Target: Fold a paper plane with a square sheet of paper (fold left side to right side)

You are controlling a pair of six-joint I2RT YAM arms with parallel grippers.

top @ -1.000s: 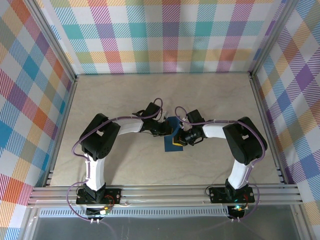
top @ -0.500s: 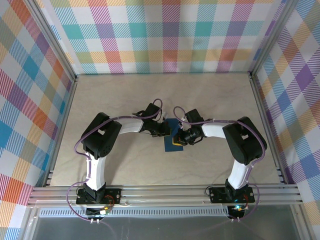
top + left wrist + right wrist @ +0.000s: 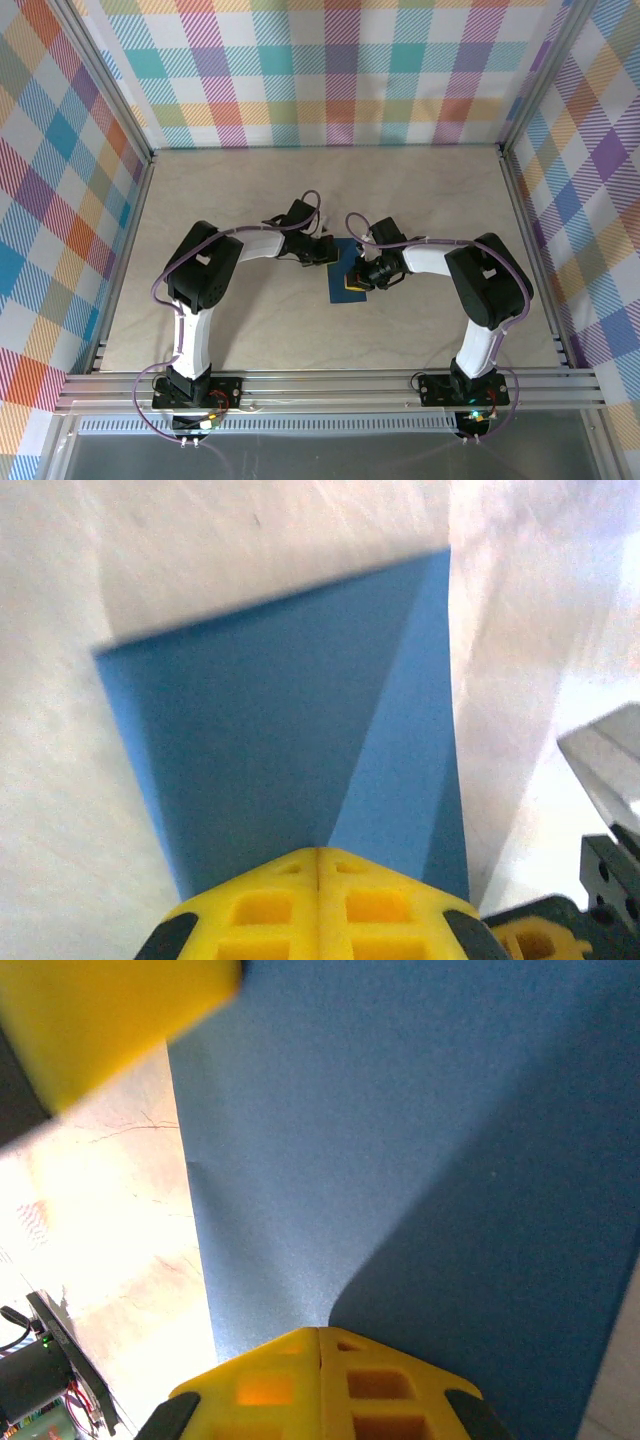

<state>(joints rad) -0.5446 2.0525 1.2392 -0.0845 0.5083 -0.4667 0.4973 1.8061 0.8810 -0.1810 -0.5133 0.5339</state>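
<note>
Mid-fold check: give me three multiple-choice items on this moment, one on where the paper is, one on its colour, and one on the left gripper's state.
1. Where does the paper lie?
A. between the left gripper and the right gripper
B. against the back wall
C. on the near rail

2. What colour is the paper?
A. white
B. red
C. dark blue

3. The left gripper is:
A. wide open
B. shut
C. gripping a pen

Answers:
1 A: the top view shows the sheet where the two arms meet.
2 C: both wrist views show plain dark blue.
3 B: in the left wrist view its yellow tips meet at the sheet's edge with no gap.
</note>
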